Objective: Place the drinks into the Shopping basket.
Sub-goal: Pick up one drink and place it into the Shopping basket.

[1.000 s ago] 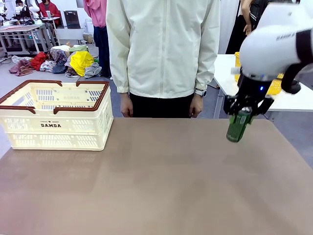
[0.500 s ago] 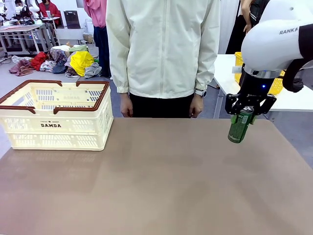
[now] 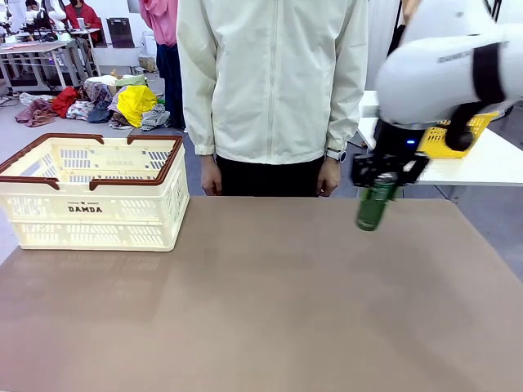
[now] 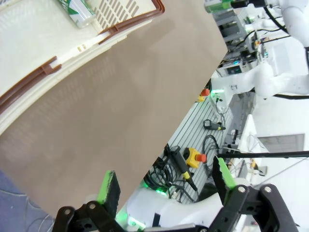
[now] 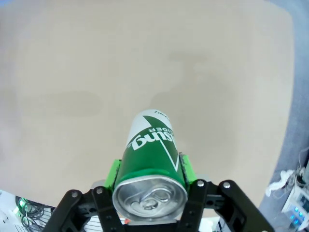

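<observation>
Well off to the right of the slotted cream plastic Shopping basket (image 3: 98, 196) with its brown rim, our right gripper (image 3: 377, 185) clamps a slim, smooth green metal can (image 3: 369, 210) above the matte brown table (image 3: 261, 310), while our left gripper (image 4: 166, 174) stands wide open and empty.

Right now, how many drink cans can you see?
2. One green can is in the right gripper, above the table at its far right. A second can lies inside the basket, whose walls may hide more.

Brown table (image 3: 245, 310) — clothes pile (image 3: 122, 102) behind
</observation>
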You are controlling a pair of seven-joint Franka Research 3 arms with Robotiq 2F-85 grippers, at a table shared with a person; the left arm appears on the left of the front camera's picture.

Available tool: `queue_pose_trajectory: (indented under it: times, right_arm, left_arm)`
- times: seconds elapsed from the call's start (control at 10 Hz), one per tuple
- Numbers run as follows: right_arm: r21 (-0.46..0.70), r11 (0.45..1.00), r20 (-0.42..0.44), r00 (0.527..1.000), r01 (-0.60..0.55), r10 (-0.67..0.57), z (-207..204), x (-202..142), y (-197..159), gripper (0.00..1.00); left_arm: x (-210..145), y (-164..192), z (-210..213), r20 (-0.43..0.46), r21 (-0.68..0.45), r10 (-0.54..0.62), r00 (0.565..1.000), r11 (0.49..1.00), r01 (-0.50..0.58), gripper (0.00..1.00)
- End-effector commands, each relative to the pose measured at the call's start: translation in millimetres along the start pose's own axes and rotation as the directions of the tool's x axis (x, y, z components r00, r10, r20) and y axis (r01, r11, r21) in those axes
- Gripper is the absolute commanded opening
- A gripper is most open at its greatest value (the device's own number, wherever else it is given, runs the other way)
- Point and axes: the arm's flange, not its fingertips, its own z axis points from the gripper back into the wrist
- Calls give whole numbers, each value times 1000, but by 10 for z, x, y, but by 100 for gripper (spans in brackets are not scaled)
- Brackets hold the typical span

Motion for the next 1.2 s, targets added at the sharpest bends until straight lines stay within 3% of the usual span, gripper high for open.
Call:
queue_pose_trajectory:
  times: [0.0, 0.3, 0.5, 0.7, 1.1]
  right_arm:
    - [-15, 993, -25, 993, -118, 118, -305, 411, 779, 0]
    - [19, 925, 3, 925, -379, 379, -647, 395, 1854, 0]
    - [63, 882, 49, 884, -468, 465, -827, 363, 2483, 0]
    - [104, 847, 71, 853, -521, 516, -945, 406, 2870, 0]
    - [93, 791, -18, 793, -605, 609, -1074, 431, 3217, 0]
  left_arm:
    - [-21, -19, 2, -4, -2, -1, 1000, 1000, 1, 100]
    - [-21, -19, 2, -4, -2, -1, 1000, 1000, 1, 100]
    - [-21, -19, 2, -4, -2, -1, 1000, 1000, 1, 100]
    - [-21, -19, 2, -4, -2, -1, 1000, 1000, 1, 100]
    - [-21, -19, 2, -4, -2, -1, 1000, 1000, 1, 100]
